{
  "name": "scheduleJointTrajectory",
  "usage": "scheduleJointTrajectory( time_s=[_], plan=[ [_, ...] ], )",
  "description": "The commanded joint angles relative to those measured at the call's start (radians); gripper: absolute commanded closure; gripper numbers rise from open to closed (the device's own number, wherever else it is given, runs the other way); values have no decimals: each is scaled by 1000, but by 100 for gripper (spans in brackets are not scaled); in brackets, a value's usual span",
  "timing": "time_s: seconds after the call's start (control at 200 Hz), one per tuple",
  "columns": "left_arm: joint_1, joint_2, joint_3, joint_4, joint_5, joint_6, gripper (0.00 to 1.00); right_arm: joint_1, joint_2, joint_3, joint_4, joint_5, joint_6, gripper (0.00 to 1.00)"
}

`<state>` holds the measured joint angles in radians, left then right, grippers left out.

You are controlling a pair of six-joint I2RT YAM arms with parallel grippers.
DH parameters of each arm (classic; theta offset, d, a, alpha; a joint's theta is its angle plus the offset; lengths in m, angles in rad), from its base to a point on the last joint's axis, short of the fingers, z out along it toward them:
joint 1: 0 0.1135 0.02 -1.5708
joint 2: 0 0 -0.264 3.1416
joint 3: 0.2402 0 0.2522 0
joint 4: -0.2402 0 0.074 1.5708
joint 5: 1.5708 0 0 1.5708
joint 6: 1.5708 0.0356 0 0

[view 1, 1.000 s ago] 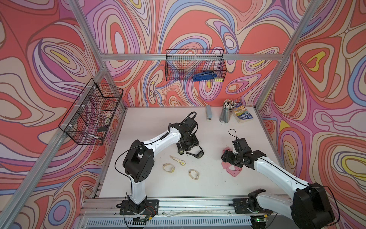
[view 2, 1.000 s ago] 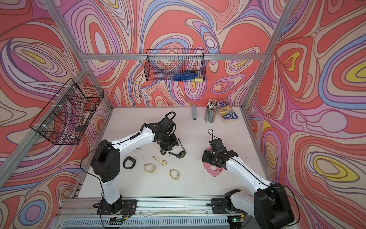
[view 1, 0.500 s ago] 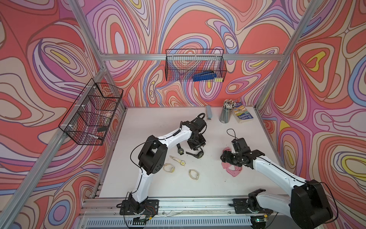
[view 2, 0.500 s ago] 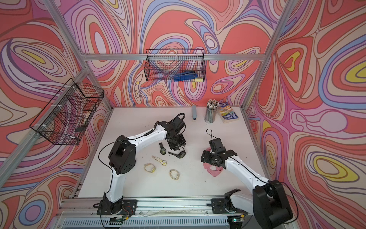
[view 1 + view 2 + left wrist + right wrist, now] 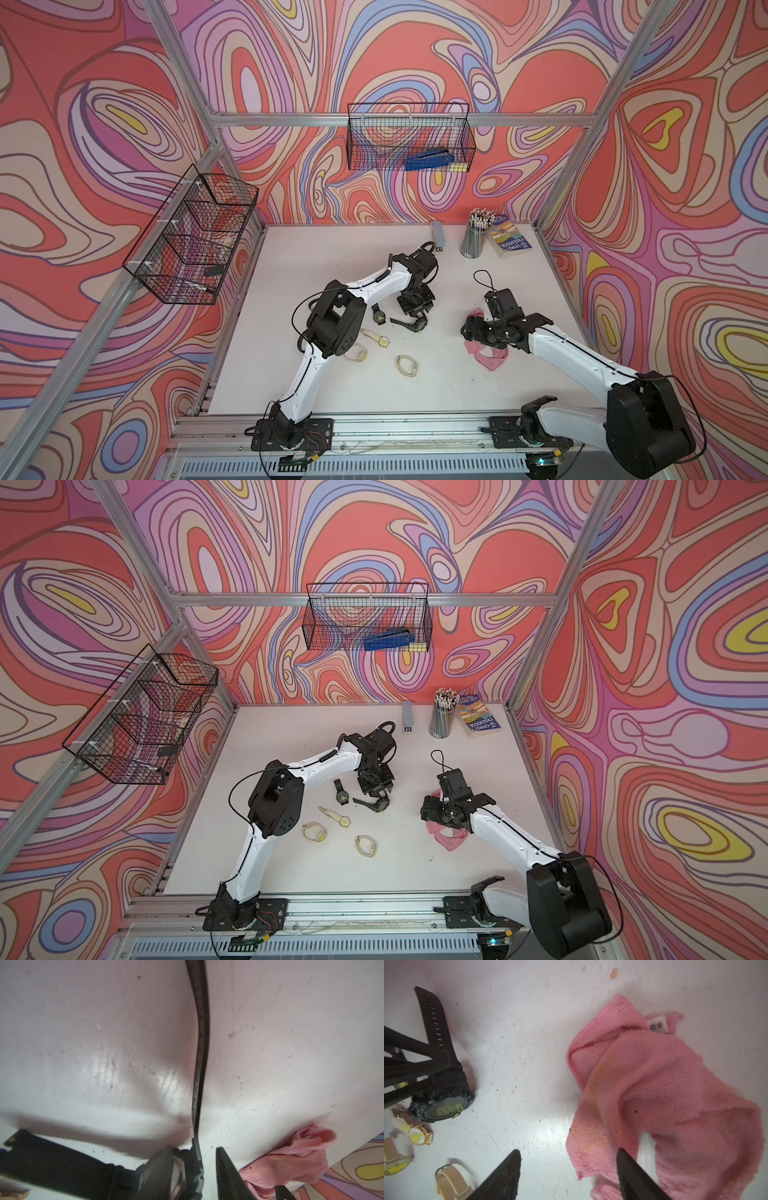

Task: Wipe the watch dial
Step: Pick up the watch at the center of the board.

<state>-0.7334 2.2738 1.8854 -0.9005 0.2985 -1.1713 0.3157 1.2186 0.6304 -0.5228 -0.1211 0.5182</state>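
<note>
High stereo overviews; wrist close-ups, both on watch

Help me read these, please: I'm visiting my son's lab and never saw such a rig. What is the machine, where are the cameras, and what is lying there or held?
These are two white robot arms at the edge of a table, each ending in a two-fingered gripper. Two pictures look down from one camera head overhead. The other two come from cameras on the arms' wrists. On the table lie a black watch with a yellow-speckled dial, a second black watch, three beige-strapped watches and a pink cloth. The left gripper has its jaws either side of the speckled watch. A gap shows on one side, so it is not gripped yet. The right gripper is open over the cloth's edge and holds nothing.
</note>
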Motion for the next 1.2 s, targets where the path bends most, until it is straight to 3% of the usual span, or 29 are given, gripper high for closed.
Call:
scheduleJointTrajectory(
  time_s=[0.0, 0.17, 0.456, 0.726, 1.032, 1.192],
  plan=[
    [-3, 27, 14, -45, 14, -1, 68, 6, 19, 17, 7, -6, -9, 26],
    [-3, 41, -2, -18, 48, -8, 75, 7, 37, 26, 2, -6, -12, 26],
    [9, 55, -18, 20, 103, -10, 97, 7, 46, 32, -5, -6, -11, 26],
    [37, -10, -96, 95, 144, -28, 100, 6, 44, 52, -31, -1, -9, 27],
    [62, -227, -427, 571, 226, -172, 100, 7, 18, 170, -153, 120, -62, 30],
    [62, -297, -543, 792, 248, -223, 100, 6, 117, 236, -191, 224, -110, 35]
  ],
)
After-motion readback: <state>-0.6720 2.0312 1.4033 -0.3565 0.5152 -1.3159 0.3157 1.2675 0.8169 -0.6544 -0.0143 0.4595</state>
